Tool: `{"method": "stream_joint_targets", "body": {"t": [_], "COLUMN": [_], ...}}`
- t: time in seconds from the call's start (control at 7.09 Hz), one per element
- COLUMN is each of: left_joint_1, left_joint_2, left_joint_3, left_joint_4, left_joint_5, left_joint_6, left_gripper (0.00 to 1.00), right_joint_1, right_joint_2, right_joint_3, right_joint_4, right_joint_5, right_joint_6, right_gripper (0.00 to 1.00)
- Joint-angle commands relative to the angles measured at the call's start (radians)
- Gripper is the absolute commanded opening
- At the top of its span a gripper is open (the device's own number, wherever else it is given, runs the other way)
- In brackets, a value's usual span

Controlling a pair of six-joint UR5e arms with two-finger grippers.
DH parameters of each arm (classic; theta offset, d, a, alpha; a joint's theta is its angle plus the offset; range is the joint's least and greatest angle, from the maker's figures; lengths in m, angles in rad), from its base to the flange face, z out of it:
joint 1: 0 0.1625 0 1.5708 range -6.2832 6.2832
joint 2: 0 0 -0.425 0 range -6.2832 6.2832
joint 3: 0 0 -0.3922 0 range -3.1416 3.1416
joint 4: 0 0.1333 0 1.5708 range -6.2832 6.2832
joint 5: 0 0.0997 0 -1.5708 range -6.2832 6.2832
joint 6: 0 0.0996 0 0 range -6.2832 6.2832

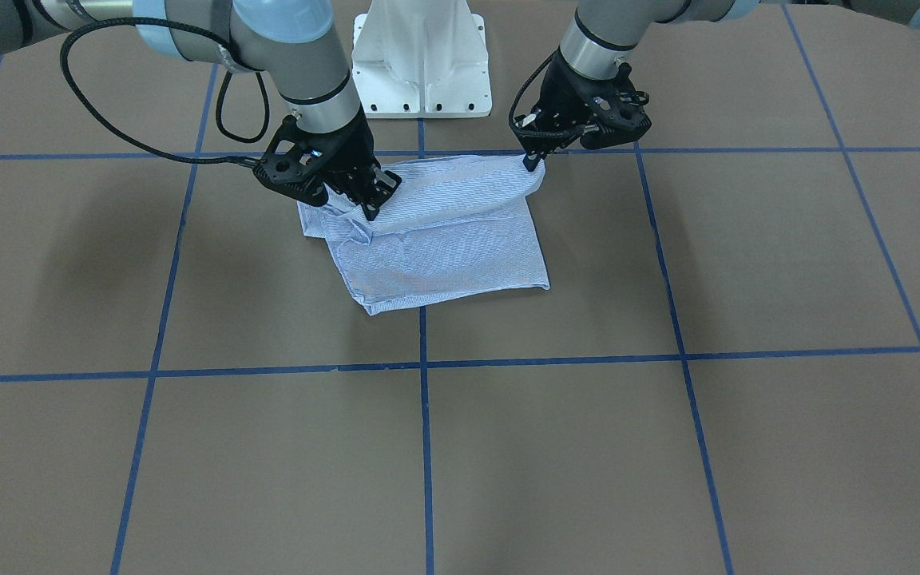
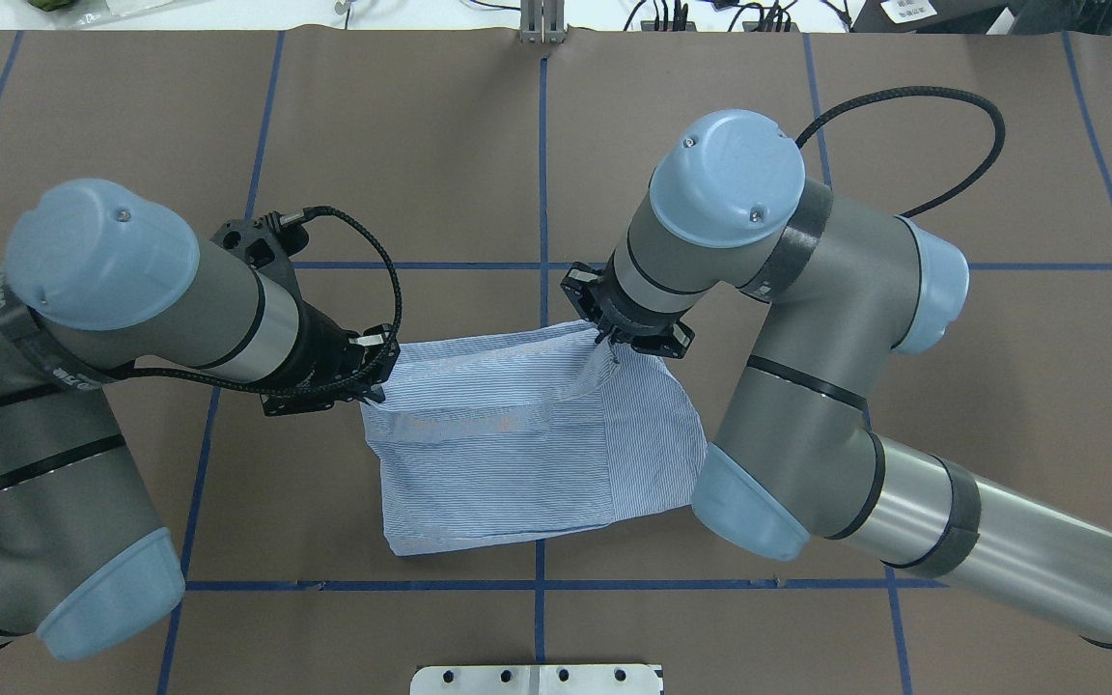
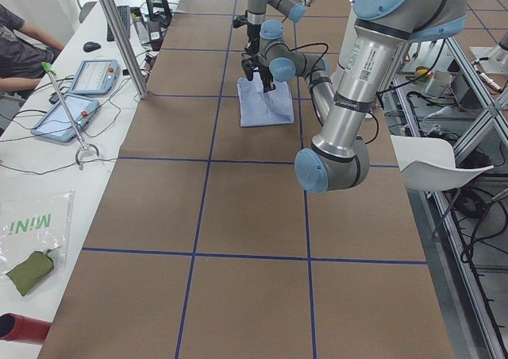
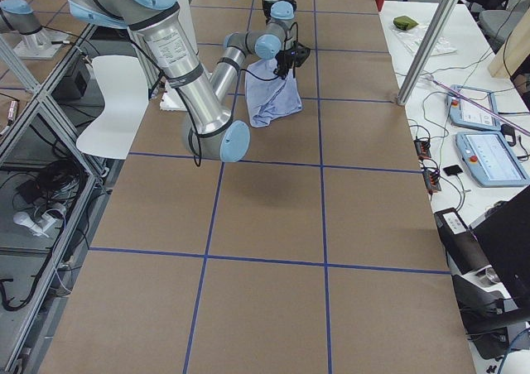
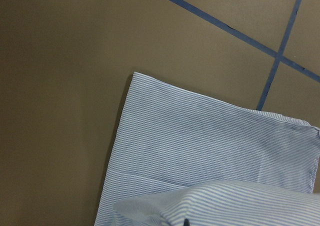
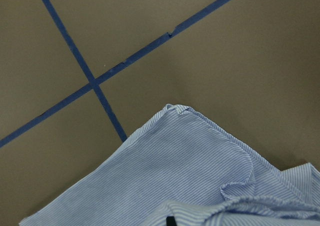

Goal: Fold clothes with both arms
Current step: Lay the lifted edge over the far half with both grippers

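Left arm (image 2: 228,323), right arm (image 2: 807,405): grey metallic tubes wearing black bands, polished silver segments showing near wrists. Light blue joint caps (image 2: 102,253) carrying small screws. Black braided cables (image 2: 392,280) looping outside each forearm. Black printed lettering (image 3: 367,57) running along left arm tube. Left gripper (image 1: 534,162), right gripper (image 1: 372,209): black, open-framed, two-fingered. White pedestal base (image 1: 422,56) showing row of dark bolt holes.

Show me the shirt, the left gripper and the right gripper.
shirt (image 2: 517,463), overhead view, flat middle of the cloth.
left gripper (image 1: 534,164), front-facing view, fingertips at shirt's edge.
right gripper (image 1: 372,208), front-facing view, fingertips at shirt's edge.
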Motion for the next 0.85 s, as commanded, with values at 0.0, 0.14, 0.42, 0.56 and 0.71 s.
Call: {"method": "stream_joint_targets", "body": {"t": [0.0,0.14,0.42,0.56,0.71], "left_joint_1": [0.003,0.003,0.009,0.009,0.009], "left_joint_2": [0.026,0.028,0.026,0.025,0.025], "left_joint_3": [0.016,0.034,0.078,0.106,0.141], "left_joint_4": [0.002,0.002,-0.003,-0.023,-0.077], "left_joint_5": [-0.002,-0.002,0.0,0.0,0.002], "left_joint_6": [0.004,0.006,0.006,0.006,0.006], "left_gripper": [0.0,0.0,0.0,0.0,0.0], "right_joint_1": [0.004,0.006,0.006,0.006,0.007], "right_joint_2": [0.036,0.044,0.101,0.108,0.113], "right_joint_3": [-0.122,-0.181,-0.29,-0.319,-0.354], "right_joint_4": [0.124,0.178,0.194,0.201,0.244], "right_joint_5": [-0.006,-0.007,-0.011,-0.014,-0.015], "right_joint_6": [-0.018,-0.019,-0.036,-0.047,-0.053], "right_gripper": [0.0,0.0,0.0,0.0,0.0]}}
